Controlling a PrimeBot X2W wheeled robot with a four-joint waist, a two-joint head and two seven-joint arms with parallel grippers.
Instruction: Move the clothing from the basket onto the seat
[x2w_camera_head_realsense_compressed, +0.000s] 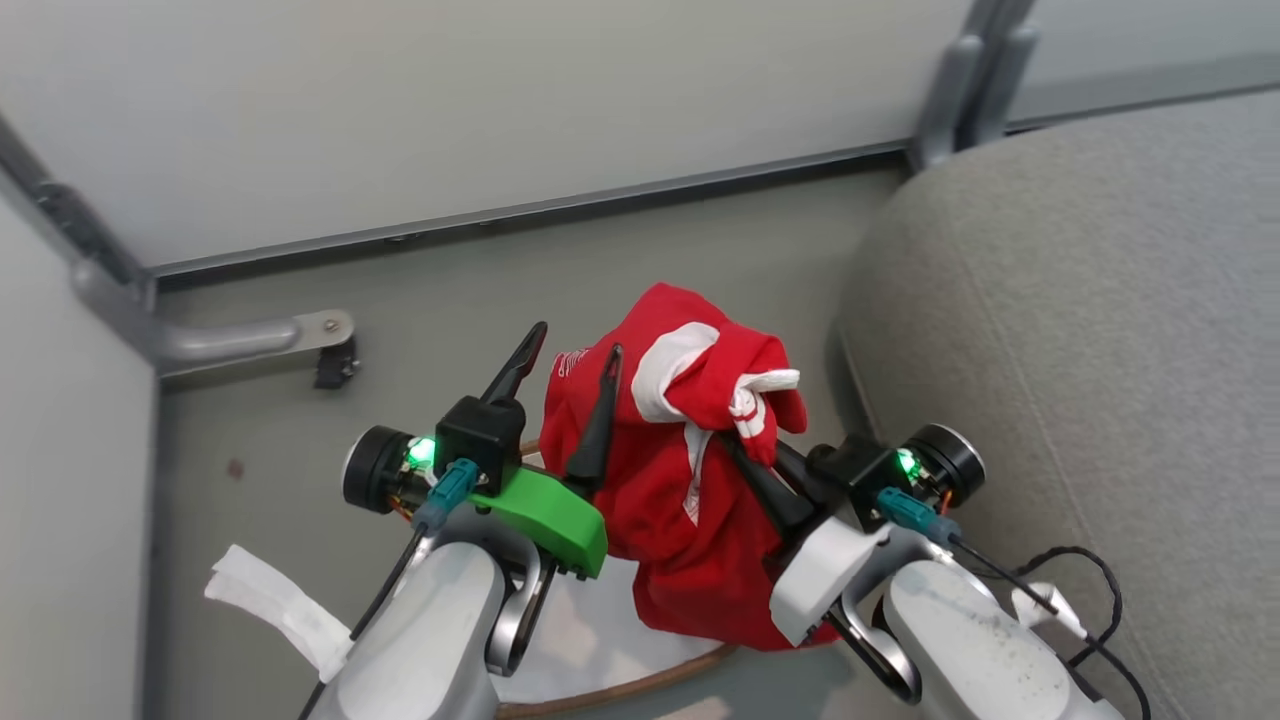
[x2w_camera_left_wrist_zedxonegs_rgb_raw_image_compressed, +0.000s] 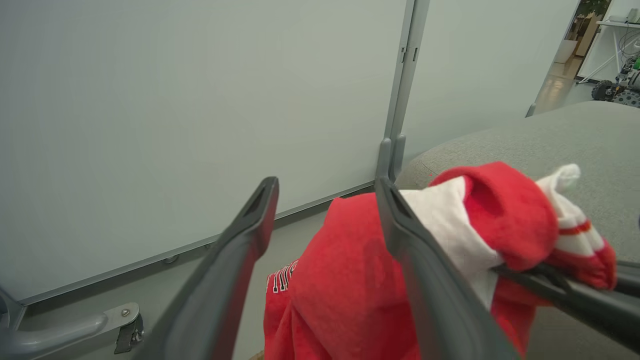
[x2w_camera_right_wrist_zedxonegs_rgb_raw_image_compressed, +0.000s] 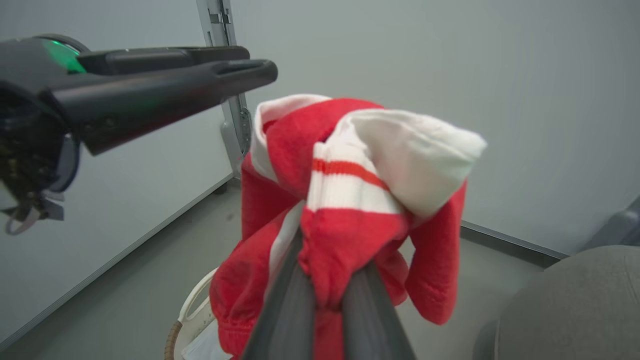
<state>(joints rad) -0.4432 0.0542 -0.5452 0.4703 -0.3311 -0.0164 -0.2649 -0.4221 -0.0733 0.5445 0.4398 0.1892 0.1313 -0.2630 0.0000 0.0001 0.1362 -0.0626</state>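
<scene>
At 6 o'clock in the head view, nearest the camera, the basket (x2w_camera_head_realsense_compressed: 620, 690) is seen by its brown rim, with its white liner (x2w_camera_head_realsense_compressed: 585, 640) showing at the bottom edge. Just above it, at the centre of the view, the clothing (x2w_camera_head_realsense_compressed: 680, 480) is held up in a bunched red heap. Its lower folds hang over the liner, and whether they touch it cannot be told.

The right gripper (x2w_camera_head_realsense_compressed: 738, 440) is set into the garment from 4 o'clock. Its two dark fingers are clamped tight on a fold of red fabric with white striped trim. This is shown plainly in the right wrist view, where the cloth is pinched between them and drapes down on both sides.

The left gripper (x2w_camera_head_realsense_compressed: 576, 342) is placed at 9 o'clock of the clothing, its fingers spread wide apart with nothing gripped. One finger is lined up against the red fabric, though contact cannot be confirmed.

The seat (x2w_camera_head_realsense_compressed: 1080, 350) is found at 3 o'clock of the garment, just beside it and apart from it. Farther off, toward 12 o'clock, the grey floor (x2w_camera_head_realsense_compressed: 450, 300) is bounded by pale wall panels (x2w_camera_head_realsense_compressed: 500, 100).
</scene>
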